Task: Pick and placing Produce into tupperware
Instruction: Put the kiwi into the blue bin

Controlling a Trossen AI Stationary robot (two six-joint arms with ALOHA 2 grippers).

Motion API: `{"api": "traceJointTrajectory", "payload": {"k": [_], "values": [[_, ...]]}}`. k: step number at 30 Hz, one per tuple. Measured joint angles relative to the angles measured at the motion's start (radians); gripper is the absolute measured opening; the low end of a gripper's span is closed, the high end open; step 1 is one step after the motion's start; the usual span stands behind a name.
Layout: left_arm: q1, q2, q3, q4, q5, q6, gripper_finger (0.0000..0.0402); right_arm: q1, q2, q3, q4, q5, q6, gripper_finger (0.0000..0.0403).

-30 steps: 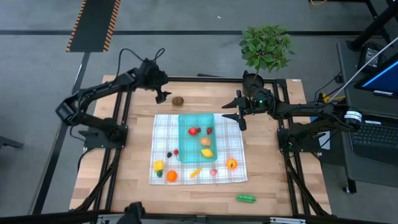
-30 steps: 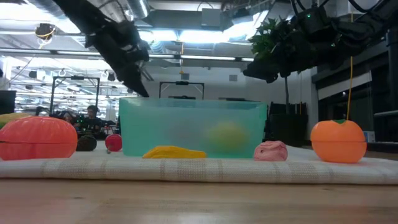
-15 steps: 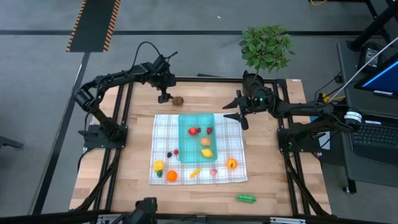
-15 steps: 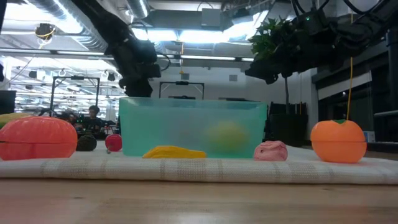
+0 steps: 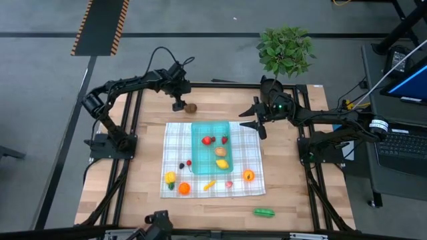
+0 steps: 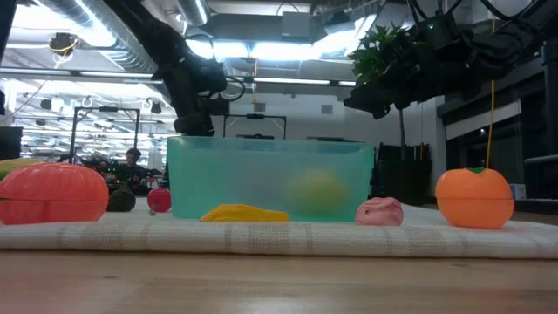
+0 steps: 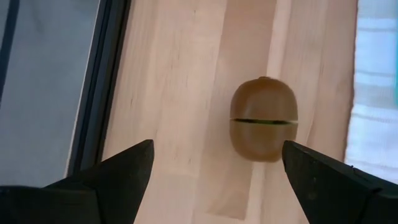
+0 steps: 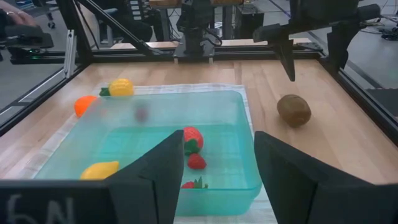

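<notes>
A brown kiwi (image 5: 191, 107) lies on the bare wood beyond the checked cloth's far left corner. My left gripper (image 5: 179, 105) hangs open just above it, a little to its left; its fingers are still higher than the kiwi's top, without touching. The teal tupperware (image 5: 211, 145) sits on the cloth and holds strawberries (image 8: 191, 140), a brown piece and a lemon (image 5: 222, 163). More produce lies on the cloth at its near end, such as an orange (image 5: 248, 175). My right gripper (image 5: 257, 128) hovers open by the tupperware's far right corner.
A green pea pod (image 5: 263, 213) lies on the wood near the front edge, off the cloth (image 5: 177, 143). A potted plant (image 5: 285, 52) stands at the far edge behind my right arm. Bare wood lies left and right of the cloth.
My left gripper has gone down and toward the kiwi, tipping to point more steeply at the table. It has stayed open. My right arm has kept still, and no produce has moved.
</notes>
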Motion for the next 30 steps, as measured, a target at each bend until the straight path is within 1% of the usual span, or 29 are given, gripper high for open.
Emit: {"api": "traceJointTrajectory", "payload": {"k": [13, 21, 26, 30], "values": [[-0.01, 0.0, 0.0, 0.004, -0.001, -0.046, 0.0347, 0.0, 0.0, 0.0, 0.0, 0.0, 0.0, 0.0195], [-0.028, 0.0, 0.0, 0.005, 0.011, -0.048, 0.0347, 0.0, 0.0, 0.0, -0.001, 0.0, 0.0, 0.0195], [-0.057, 0.029, -0.001, 0.009, 0.028, -0.042, 0.0347, 0.0, 0.0, 0.0, -0.001, 0.0, -0.002, 0.0195], [-0.075, 0.075, -0.001, 0.01, 0.032, -0.041, 0.0347, 0.0, 0.0, 0.0, -0.002, 0.0, -0.002, 0.0195]]}}
